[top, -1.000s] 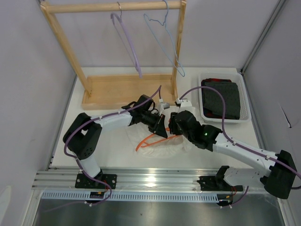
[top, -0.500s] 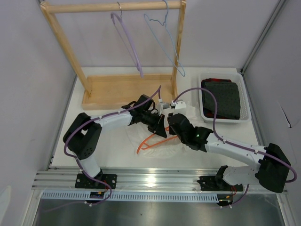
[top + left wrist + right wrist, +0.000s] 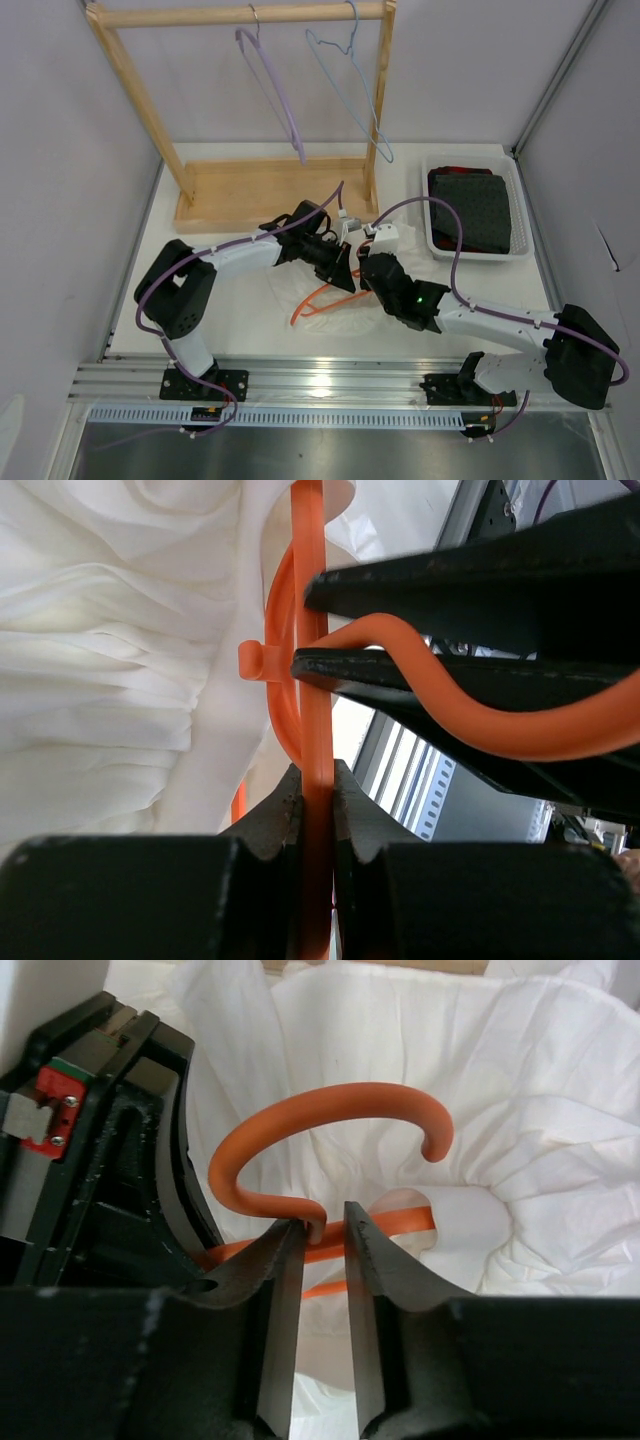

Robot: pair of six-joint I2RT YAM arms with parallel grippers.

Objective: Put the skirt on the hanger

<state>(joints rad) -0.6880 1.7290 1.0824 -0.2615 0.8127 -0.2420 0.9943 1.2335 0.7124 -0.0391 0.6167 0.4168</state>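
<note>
Since one second ago my right arm has shifted its elbow slightly inward and the right gripper (image 3: 325, 1235) sits closer to the left gripper (image 3: 317, 780), which has not moved. On the table (image 3: 235, 310), at the centre of the top view, the skirt (image 3: 345, 318) lies spread under both grippers. The hanger (image 3: 312, 297) rests on it, its long axis running from lower left to upper right. The left gripper pinches its bar tightly. The right fingers stand narrowly apart around the neck under the hook (image 3: 330, 1095); whether they press it I cannot tell. I judge the right arm is nearer to the hook end.
</note>
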